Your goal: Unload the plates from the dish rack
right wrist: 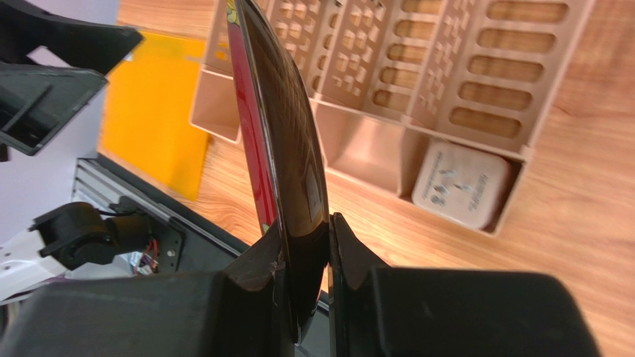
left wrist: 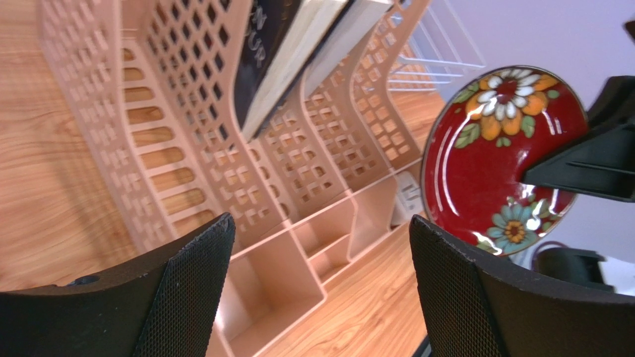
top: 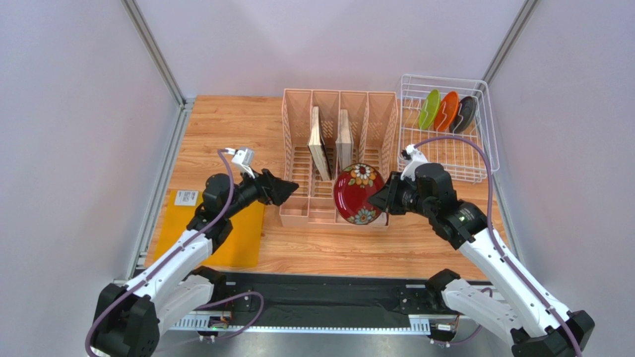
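Top cam sat high at the near end looking down on the whole table (top: 223, 126), while the two wrist cams peered in close from opposite sides, both catching the red floral plate (top: 358, 197) and pink organizer (top: 296, 119).

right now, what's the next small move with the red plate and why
Probably ease the left gripper toward the free rim of the red floral plate: its jaws stand open facing it, while the right gripper pinches its other edge, suggesting a handover.
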